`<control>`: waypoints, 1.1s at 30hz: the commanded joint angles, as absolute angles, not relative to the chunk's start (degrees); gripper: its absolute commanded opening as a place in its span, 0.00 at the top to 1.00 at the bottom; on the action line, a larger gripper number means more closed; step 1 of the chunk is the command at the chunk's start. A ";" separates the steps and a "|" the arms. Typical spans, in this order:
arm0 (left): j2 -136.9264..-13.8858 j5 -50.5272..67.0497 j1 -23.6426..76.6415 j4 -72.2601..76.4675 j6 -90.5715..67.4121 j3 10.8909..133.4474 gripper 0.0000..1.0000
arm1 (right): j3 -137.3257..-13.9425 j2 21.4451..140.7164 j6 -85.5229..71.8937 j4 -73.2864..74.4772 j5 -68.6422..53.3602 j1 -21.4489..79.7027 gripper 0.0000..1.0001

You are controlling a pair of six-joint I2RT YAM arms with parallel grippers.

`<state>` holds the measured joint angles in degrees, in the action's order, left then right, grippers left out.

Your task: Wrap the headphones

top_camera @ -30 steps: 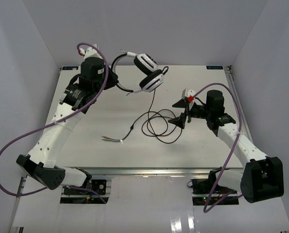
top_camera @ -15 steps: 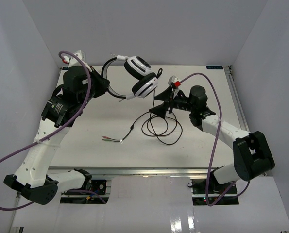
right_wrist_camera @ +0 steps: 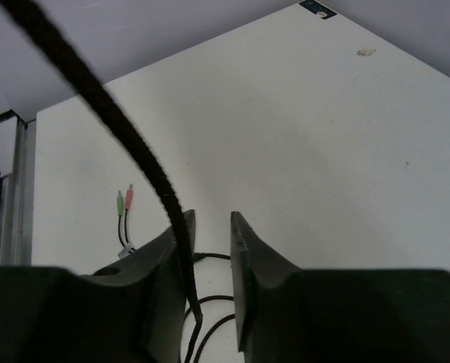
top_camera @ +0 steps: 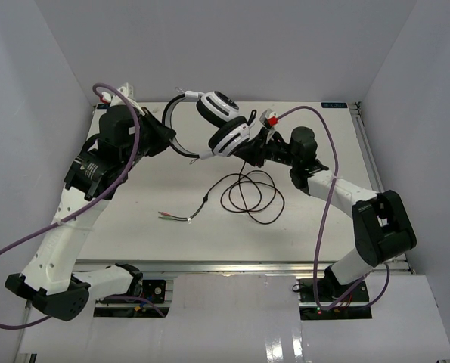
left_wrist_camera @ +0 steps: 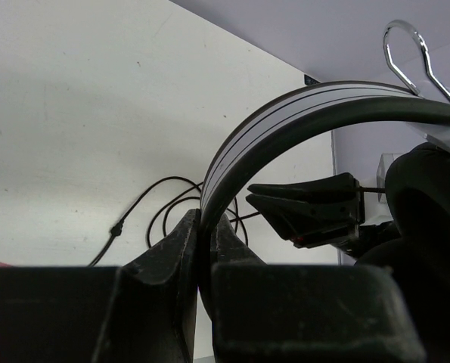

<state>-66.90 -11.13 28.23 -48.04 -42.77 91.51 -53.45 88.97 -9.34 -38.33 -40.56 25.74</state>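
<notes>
The headphones (top_camera: 225, 125) hang in the air over the back of the table, white ear cups to the right of the black headband (left_wrist_camera: 285, 121). My left gripper (top_camera: 166, 138) (left_wrist_camera: 206, 227) is shut on the middle of the headband. The thin black cord (right_wrist_camera: 134, 144) drops from the lower cup into loose loops (top_camera: 251, 198) on the table and ends in green and pink plugs (top_camera: 164, 215) (right_wrist_camera: 124, 200). Just under the lower ear cup is my right gripper (top_camera: 249, 151) (right_wrist_camera: 211, 219). Its jaws stand a narrow gap apart, with the cord running down against the left finger.
The white table (top_camera: 134, 189) has its back edge (top_camera: 300, 103) right behind the headphones and grey walls on three sides. Purple arm cables (top_camera: 338, 189) arc over both arms. In the left wrist view, the right gripper's fingers (left_wrist_camera: 308, 208) show close behind the headband.
The left gripper lifted and tilted the headphones. The right arm swung left and back to the cord under the lower ear cup, and its jaws closed from wide to a narrow gap.
</notes>
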 commanded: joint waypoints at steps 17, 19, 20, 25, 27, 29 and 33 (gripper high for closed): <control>-68.66 -16.18 26.19 -32.89 -28.38 70.06 1.00 | -61.16 64.75 37.27 -6.09 5.90 25.69 0.92; -69.45 -11.60 25.98 -30.50 -24.91 68.74 1.00 | -62.54 65.05 40.89 -5.74 5.24 25.94 0.92; -69.89 -8.51 25.94 -29.37 -23.60 68.43 1.00 | -63.33 65.27 42.98 -5.26 3.99 26.16 0.92; -75.70 11.66 25.93 -27.78 -15.53 72.03 1.00 | -71.42 68.52 49.88 7.48 -9.51 30.97 0.92; -77.41 15.30 25.93 -27.09 -14.18 72.95 1.00 | -75.37 69.79 50.07 12.39 -17.07 31.83 0.92; -78.63 17.52 25.93 -26.30 -13.71 73.30 1.00 | -77.60 70.82 49.51 14.41 -21.53 31.99 0.92; -81.25 22.16 26.15 -24.02 -12.47 74.30 1.00 | -80.64 72.42 48.08 17.35 -29.58 32.41 0.92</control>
<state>-80.90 11.25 26.00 -30.36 -14.26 70.53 -76.41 71.67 47.29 11.98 -17.88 32.15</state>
